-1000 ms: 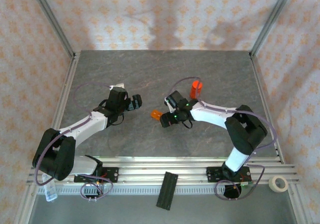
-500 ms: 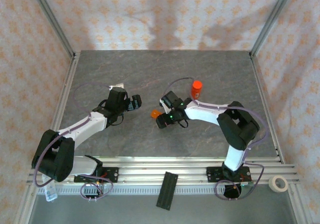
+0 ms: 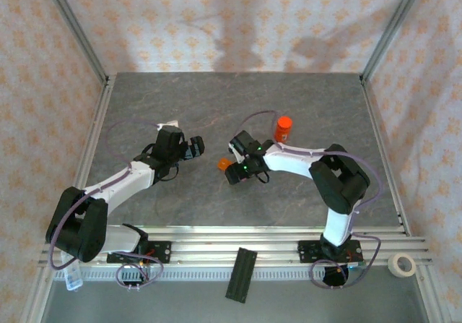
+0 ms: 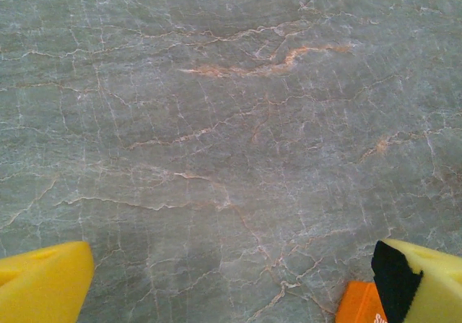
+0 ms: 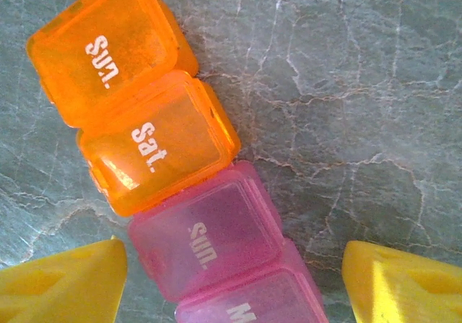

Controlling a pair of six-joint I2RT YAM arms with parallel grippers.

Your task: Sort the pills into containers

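The containers (image 5: 188, 193) are a strip of joined cells lying on the table with lids closed: two orange cells marked "Sun." and "Sat.", then pink ones. My right gripper (image 5: 234, 287) is open just above the strip, its yellow fingers (image 5: 65, 280) standing on either side of the pink cells. From above, the orange end (image 3: 224, 165) pokes out to the left of the right gripper (image 3: 233, 172). My left gripper (image 4: 231, 287) is open over bare table, left of the strip (image 3: 195, 148). An orange corner with white lettering (image 4: 361, 305) lies by its right finger. I see no pills.
A taller orange bottle (image 3: 284, 127) stands upright behind the right arm. The grey marbled table (image 3: 216, 99) is walled by patterned cloth on three sides. A black strip (image 3: 242, 273) and a tape roll (image 3: 402, 264) lie past the front rail.
My right gripper has slid a little to the left along the strip, and its arm has shifted with it. The left arm has not moved.
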